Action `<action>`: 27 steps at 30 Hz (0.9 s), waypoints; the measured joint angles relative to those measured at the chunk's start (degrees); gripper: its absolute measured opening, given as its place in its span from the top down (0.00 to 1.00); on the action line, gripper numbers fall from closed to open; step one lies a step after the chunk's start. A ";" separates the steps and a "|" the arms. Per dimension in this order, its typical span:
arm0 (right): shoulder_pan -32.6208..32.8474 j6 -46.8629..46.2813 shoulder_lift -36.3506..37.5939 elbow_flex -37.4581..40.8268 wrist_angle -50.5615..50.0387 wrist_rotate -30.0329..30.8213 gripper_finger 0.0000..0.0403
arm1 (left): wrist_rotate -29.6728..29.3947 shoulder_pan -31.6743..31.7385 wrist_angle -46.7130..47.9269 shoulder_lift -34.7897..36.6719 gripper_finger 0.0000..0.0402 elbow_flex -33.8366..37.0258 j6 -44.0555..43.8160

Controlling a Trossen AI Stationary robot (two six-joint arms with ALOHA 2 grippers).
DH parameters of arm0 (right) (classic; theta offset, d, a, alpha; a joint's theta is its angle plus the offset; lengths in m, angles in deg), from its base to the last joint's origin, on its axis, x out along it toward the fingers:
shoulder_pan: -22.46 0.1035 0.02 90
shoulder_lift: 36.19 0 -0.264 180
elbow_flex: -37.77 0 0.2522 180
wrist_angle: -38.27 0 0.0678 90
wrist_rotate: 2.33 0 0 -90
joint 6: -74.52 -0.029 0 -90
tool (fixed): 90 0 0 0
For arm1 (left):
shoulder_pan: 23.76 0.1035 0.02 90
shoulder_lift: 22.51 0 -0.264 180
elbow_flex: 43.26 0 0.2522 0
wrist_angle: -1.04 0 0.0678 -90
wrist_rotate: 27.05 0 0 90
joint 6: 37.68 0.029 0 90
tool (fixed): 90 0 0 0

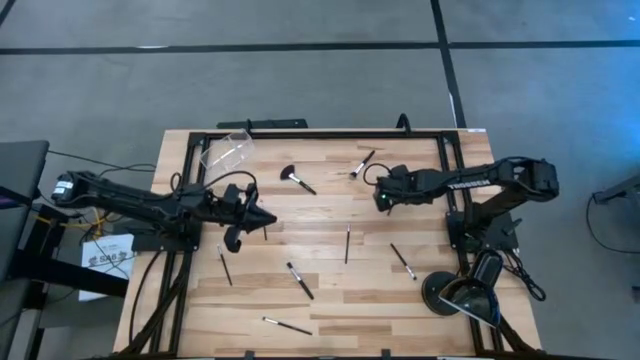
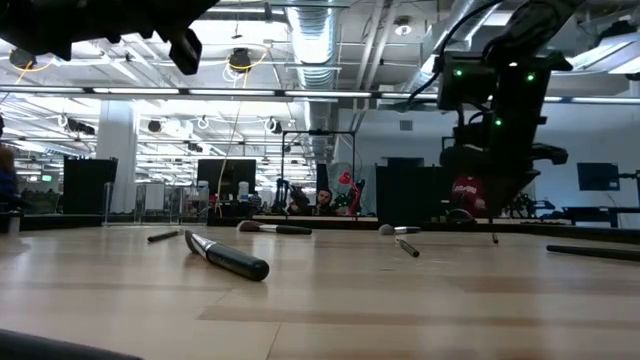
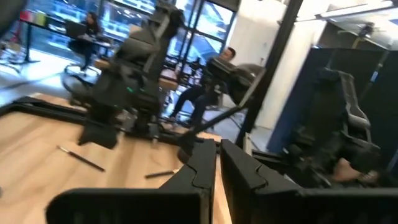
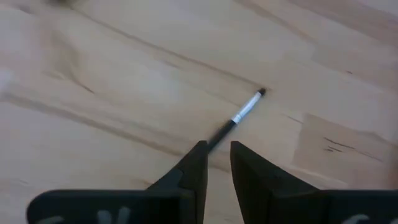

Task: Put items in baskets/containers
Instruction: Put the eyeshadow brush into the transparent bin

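A wooden desk (image 1: 330,290) seen from above, with slim makeup brushes scattered across it and a clear plastic box standing at the far left corner. The fan-head brush (image 1: 297,179) rests far of centre.

The right gripper (image 4: 216,157) points down at the desk's right-centre, fingers nearly pressed together with only a narrow slit between them, holding nothing. A thin brush (image 4: 239,116) lies just beyond its tips.

The left gripper (image 1: 262,218) hovers over the left-centre, fingers likewise almost together and empty.

Risk: with so narrow a gap, the right fingers could push the brush away instead of straddling it.

Only the right wrist view shows how that brush lines up with the fingers; only the overhead and low views show the box.
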 joint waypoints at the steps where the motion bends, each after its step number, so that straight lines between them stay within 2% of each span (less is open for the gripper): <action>1: -0.37 0.26 0.00 0.00 0.81 -0.03 0.84 | -0.06 -0.76 -0.06 -0.35 0.95 0.00 0.00; 6: -1.78 -1.31 0.00 0.38 1.80 -0.18 0.84 | -2.67 -5.16 -0.11 -2.85 0.95 0.00 0.26; 12: -0.49 -6.92 0.00 4.17 2.59 -1.55 0.84 | -13.11 -10.81 -0.67 -6.04 0.95 0.00 0.49; 16: 1.63 -8.51 0.00 6.16 5.48 -1.21 0.84 | -17.30 -13.28 -2.11 -7.58 0.95 0.00 1.75; 20: 2.36 -8.83 0.00 6.63 7.67 -0.87 0.84 | -19.22 -14.28 -3.55 -7.92 0.95 0.00 1.97; 27: -0.61 -8.52 0.00 6.62 8.58 -0.83 0.84 | -19.32 -14.39 -4.02 -7.92 0.95 0.00 1.97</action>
